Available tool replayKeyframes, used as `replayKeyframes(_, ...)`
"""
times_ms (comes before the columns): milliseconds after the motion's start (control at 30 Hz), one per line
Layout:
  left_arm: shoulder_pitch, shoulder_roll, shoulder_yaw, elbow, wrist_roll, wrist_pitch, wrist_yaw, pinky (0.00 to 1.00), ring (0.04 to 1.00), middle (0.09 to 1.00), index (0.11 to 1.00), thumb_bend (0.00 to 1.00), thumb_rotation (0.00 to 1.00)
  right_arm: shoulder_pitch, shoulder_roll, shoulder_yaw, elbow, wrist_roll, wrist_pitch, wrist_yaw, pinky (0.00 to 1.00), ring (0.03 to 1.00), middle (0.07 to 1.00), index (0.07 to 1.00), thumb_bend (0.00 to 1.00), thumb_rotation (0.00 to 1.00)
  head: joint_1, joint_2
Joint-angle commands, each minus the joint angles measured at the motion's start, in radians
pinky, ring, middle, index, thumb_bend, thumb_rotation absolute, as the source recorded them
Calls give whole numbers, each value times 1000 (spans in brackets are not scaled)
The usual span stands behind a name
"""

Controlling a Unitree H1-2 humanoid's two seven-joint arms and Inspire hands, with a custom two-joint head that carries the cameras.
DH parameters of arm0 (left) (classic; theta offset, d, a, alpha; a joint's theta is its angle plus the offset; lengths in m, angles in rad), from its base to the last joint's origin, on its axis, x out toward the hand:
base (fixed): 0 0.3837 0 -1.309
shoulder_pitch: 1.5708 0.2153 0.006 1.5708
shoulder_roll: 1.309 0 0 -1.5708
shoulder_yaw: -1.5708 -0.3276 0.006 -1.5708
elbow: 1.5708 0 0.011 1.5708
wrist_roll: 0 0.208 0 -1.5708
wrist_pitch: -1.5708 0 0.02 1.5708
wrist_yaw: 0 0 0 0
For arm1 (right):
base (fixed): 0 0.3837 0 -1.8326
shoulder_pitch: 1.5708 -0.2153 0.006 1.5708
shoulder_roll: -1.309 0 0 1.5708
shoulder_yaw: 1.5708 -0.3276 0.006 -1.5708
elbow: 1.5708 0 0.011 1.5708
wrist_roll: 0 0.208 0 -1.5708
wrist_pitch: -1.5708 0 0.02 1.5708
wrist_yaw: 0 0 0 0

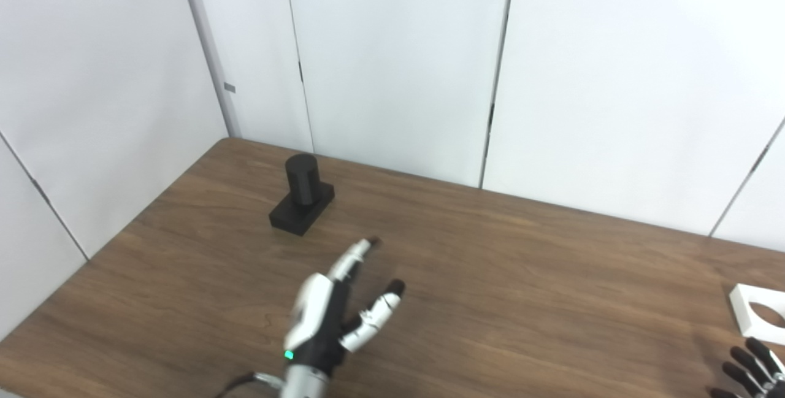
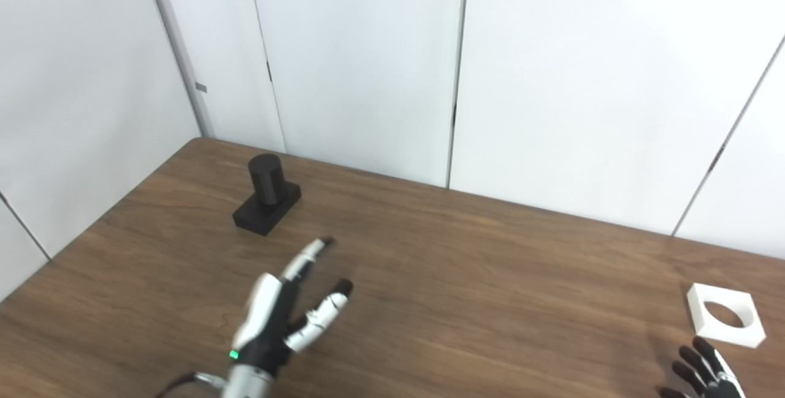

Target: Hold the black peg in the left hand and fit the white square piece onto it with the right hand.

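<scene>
While our left robot hand [image 1: 328, 318] hangs open and empty over the table [image 1: 521, 275] in the left eye view, the black peg [image 1: 302, 203] stands upright on its base, well apart toward the far left corner. We should reach past the cylinder and close squarely around it. In the right eye view, our right robot hand [image 2: 705, 373] shows spread fingers, holding nothing, just beside the white square piece [image 2: 725, 323], flat near the right edge.
</scene>
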Motion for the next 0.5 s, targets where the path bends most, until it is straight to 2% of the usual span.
replayKeyframes(0, -16, 16, 27, -54, 105, 39, 14, 837, 929, 943, 932, 664, 716, -5, -1, -2, 12, 2, 4, -4, 709, 844, 872, 897, 654, 1000, 2, -2)
replayKeyframes(100, -69, 47, 83, -81, 196, 113, -7, 819, 919, 934, 927, 795, 806, -8, -7, 6, 16, -24, 1, -8, 731, 861, 884, 906, 648, 1000, 4, -4)
replayKeyframes(167, -101, 75, 107, -89, 245, 167, -53, 865, 943, 949, 945, 855, 882, -9, -12, 9, 18, -48, 2, -15, 768, 870, 885, 898, 653, 1000, 4, -4)
replayKeyframes(233, -136, 108, 116, -68, 321, 217, -91, 935, 963, 956, 943, 905, 906, -8, -12, 9, 20, -48, -1, -16, 751, 875, 888, 891, 652, 1000, -4, -6)
replayKeyframes(300, -157, 129, 117, -43, 382, 246, -111, 960, 959, 956, 938, 931, 913, -7, -12, 10, 16, -41, -2, -14, 738, 869, 888, 883, 625, 1000, -5, -2)
replayKeyframes(400, -170, 140, 118, -15, 458, 260, -137, 962, 958, 959, 935, 939, 924, -4, -9, 10, 4, -22, 16, -9, 782, 888, 901, 890, 557, 1000, -5, 1)
replayKeyframes(467, -181, 145, 128, 15, 510, 262, -148, 945, 956, 961, 930, 939, 937, -4, -9, 9, 6, -23, 8, -15, 756, 885, 905, 890, 488, 1000, -4, 3)
